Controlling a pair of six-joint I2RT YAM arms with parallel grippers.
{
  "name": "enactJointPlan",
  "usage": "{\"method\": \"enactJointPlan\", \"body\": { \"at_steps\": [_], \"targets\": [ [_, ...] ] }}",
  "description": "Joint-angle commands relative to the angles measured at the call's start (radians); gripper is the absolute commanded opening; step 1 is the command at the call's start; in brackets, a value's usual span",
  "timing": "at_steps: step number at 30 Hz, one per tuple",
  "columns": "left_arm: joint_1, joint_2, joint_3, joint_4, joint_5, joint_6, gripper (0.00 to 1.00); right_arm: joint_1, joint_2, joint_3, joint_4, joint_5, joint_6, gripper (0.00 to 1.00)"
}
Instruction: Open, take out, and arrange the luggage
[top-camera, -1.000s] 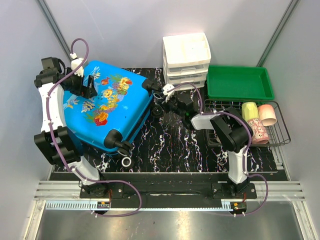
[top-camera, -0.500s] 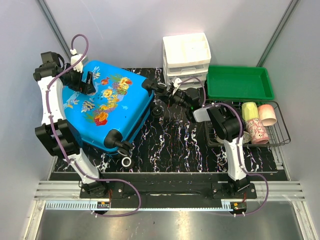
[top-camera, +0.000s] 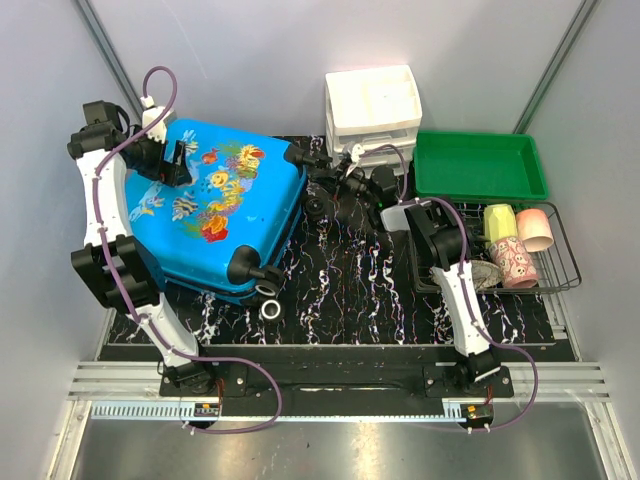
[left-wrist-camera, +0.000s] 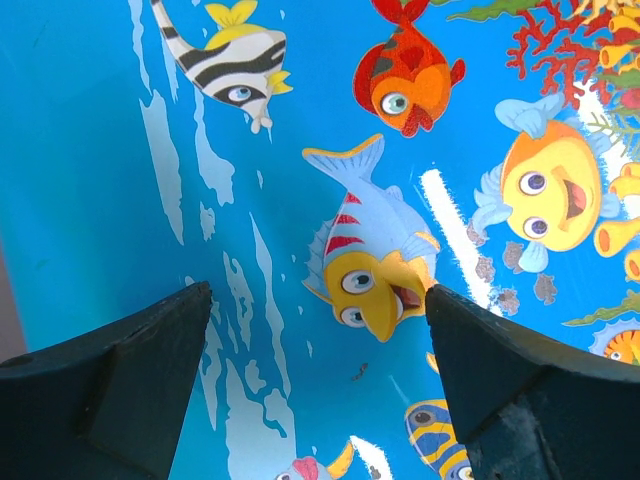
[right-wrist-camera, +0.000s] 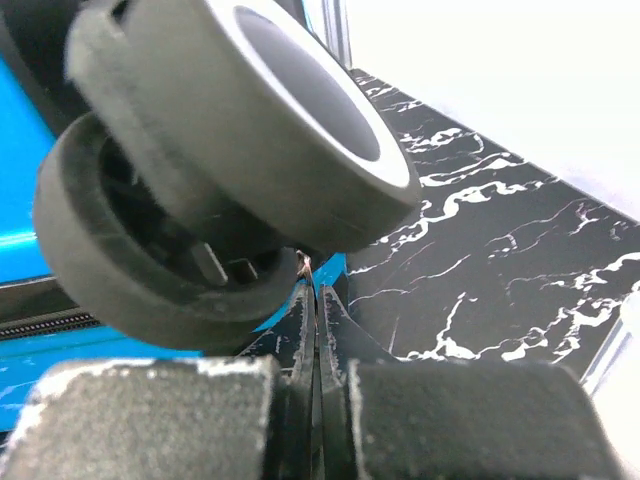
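Blue hard-shell luggage (top-camera: 215, 215) lies lid-up and shut on the left of the black marbled surface (top-camera: 350, 290), skewed to its edges, one corner near the white organiser (top-camera: 372, 115). The left hand (top-camera: 175, 163) hovers just over the printed lid by the far left corner, jaws spread wide with nothing between them. It is probably placed to steady the shell or reach the zip. The right hand (right-wrist-camera: 316, 300) is pinched closed on nothing, tips tucked right under a wheel (right-wrist-camera: 250, 110) at the far right corner. It likely serves as a blunt pusher for turning the case so its opening edge can be reached. Nothing is out yet.
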Motion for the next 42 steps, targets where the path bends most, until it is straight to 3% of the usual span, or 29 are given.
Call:
{"method": "enactJointPlan", "body": {
  "at_steps": [1, 5, 12, 22, 26, 30, 33, 36, 37, 39, 42],
  "targets": [
    [0.004, 0.128, -0.065, -0.153, -0.136, -0.059, 0.93, -0.014, -0.006, 0.054, 0.131, 0.167, -0.151, 0.0],
    [-0.003, 0.148, -0.036, -0.15, -0.141, -0.071, 0.93, -0.026, -0.022, 0.063, 0.068, 0.214, -0.273, 0.0],
    [-0.015, 0.179, -0.006, -0.153, -0.155, -0.077, 0.93, -0.037, 0.107, 0.239, 0.146, 0.205, -0.166, 0.0],
    [-0.027, 0.188, -0.028, -0.145, -0.164, -0.088, 0.93, 0.053, 0.201, 0.372, 0.195, 0.477, -0.319, 0.0],
    [-0.03, 0.19, -0.014, -0.147, -0.164, -0.084, 0.93, 0.059, 0.198, 0.374, 0.206, 0.439, -0.281, 0.0],
    [-0.05, 0.098, 0.021, -0.191, -0.087, -0.026, 0.95, 0.059, 0.133, 0.221, 0.287, 0.304, -0.241, 0.0],
    [-0.179, -0.005, 0.083, -0.286, -0.055, 0.085, 0.99, 0.061, 0.08, 0.133, 0.302, 0.232, -0.23, 0.0],
    [-0.402, -0.098, 0.069, -0.293, -0.081, 0.111, 0.99, 0.061, 0.047, 0.103, 0.286, 0.193, -0.228, 0.0],
    [-0.529, -0.112, 0.04, -0.282, -0.114, 0.084, 0.99, 0.059, 0.041, 0.101, 0.278, 0.188, -0.228, 0.0],
    [-0.699, -0.135, 0.002, -0.215, -0.151, 0.056, 0.97, 0.059, 0.038, 0.104, 0.247, 0.19, -0.236, 0.0],
    [-0.853, -0.183, -0.115, -0.034, -0.23, -0.001, 0.94, 0.059, 0.037, 0.106, 0.223, 0.196, -0.258, 0.0]
  ]
}}
